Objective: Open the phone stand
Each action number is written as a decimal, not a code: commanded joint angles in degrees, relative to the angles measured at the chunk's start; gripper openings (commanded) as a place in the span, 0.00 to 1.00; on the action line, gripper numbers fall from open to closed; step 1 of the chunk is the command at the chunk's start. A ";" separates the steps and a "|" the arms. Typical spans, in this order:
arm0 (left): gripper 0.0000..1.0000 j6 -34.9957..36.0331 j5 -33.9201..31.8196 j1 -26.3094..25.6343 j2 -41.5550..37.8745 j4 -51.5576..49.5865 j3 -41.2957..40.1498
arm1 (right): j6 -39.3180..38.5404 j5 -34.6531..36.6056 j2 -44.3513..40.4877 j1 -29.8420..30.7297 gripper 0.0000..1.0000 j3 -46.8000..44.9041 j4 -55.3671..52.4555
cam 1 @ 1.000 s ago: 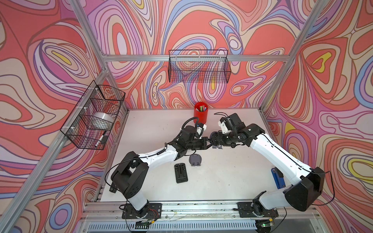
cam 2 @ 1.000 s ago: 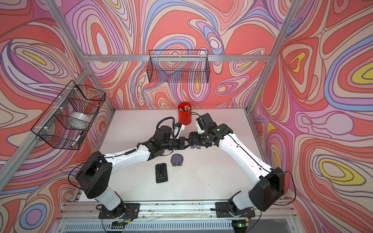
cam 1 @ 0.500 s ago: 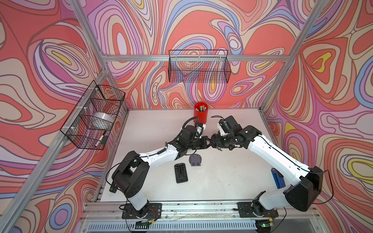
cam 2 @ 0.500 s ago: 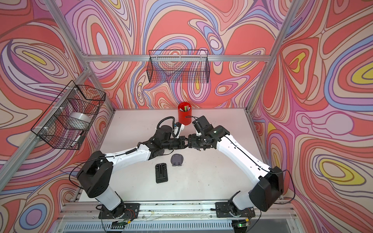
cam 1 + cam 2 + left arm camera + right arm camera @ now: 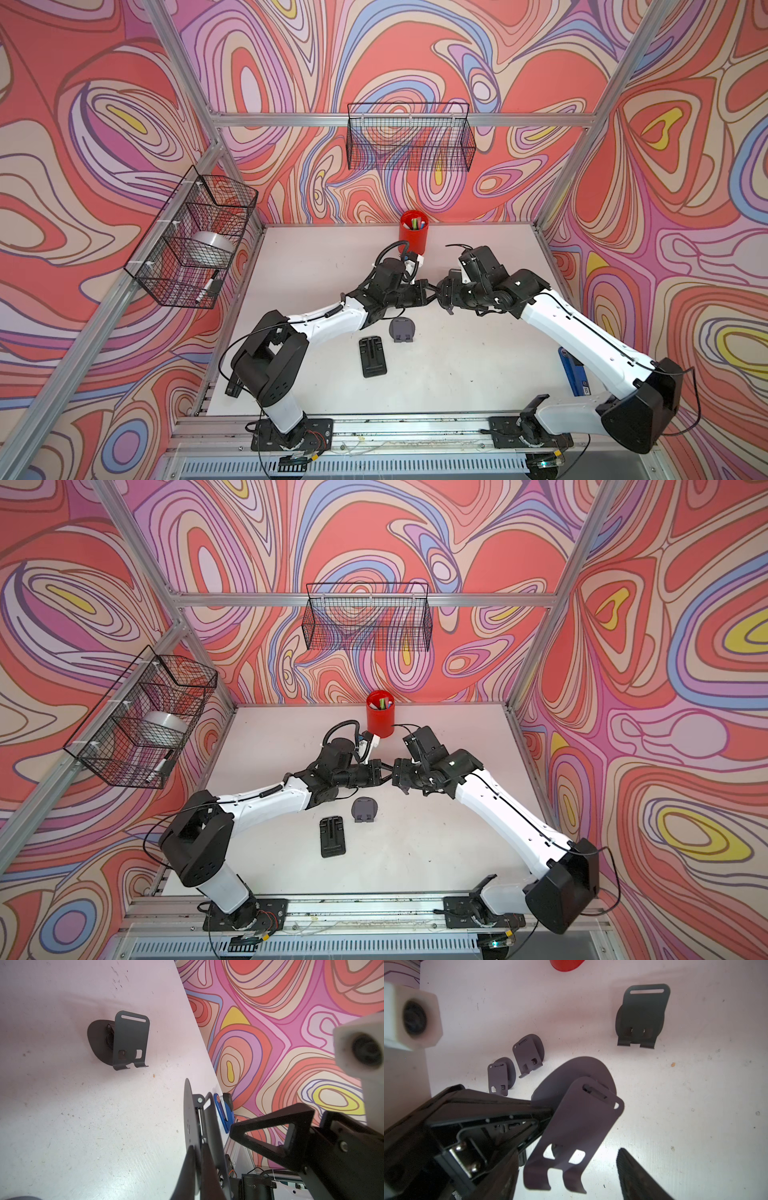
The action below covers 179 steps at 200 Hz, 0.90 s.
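Lying near phone stand (image 5: 581, 1118): spare stand (image 5: 402, 330), perhaps cradle (image 5: 372, 356).

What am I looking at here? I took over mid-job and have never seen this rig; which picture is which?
Two white robot arms work over a table. Both top views look down on the whole scene; each wrist view comes from a camera on one arm. The left gripper is shut on a grey phone stand, held in the air. The right gripper is open, close beside it. On the table are a second grey stand, a black holder, a red pen cup and a blue item.
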 commanded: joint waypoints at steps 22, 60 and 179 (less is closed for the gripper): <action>0.00 -1.53 -1.43 0.43 0.50 5.79 -2.12 | 10.21 2.90 -4.51 0.20 0.77 -3.93 1.00; 0.00 -2.09 -1.35 0.47 0.87 7.65 -2.37 | 16.32 1.75 -6.26 0.08 0.82 -8.51 8.11; 0.00 -2.18 -1.02 0.47 0.70 8.62 -2.54 | 25.50 -1.81 -9.20 -3.43 0.83 -17.57 24.43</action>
